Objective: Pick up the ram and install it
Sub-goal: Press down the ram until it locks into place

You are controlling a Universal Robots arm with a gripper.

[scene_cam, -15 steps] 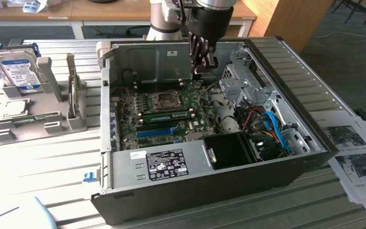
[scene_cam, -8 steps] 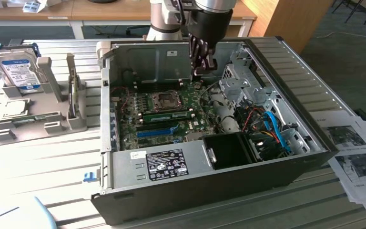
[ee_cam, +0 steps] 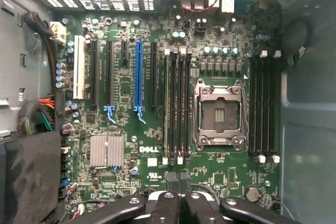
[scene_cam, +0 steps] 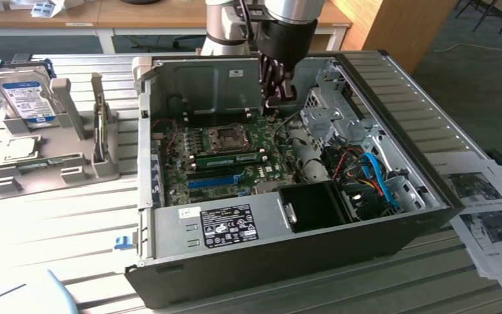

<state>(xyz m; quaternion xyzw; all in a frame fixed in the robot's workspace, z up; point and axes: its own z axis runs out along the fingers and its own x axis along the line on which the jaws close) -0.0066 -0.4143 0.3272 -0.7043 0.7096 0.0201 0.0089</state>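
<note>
Slatted metal bench: my black gripper [scene_cam: 273,104] hung, fingers pressed together and empty, over the open grey computer case [scene_cam: 321,252]. Well apart, the thin green ram strip [scene_cam: 49,163] lay in the grey plastic rack [scene_cam: 7,184] on the exterior view's left. I judged it light, stiff and fragile, best pinched by its long edges.

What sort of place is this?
Probably a lab or workshop bench for PC assembly: an open computer case on a slatted table, a hard drive in a grey holder, office desks behind.

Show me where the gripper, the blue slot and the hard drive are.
gripper [scene_cam: 273,103]: exterior view, between its fingertips.
blue slot [ee_cam: 138,74]: wrist view, middle of the slot.
hard drive [scene_cam: 26,98]: exterior view, on its label.
</note>
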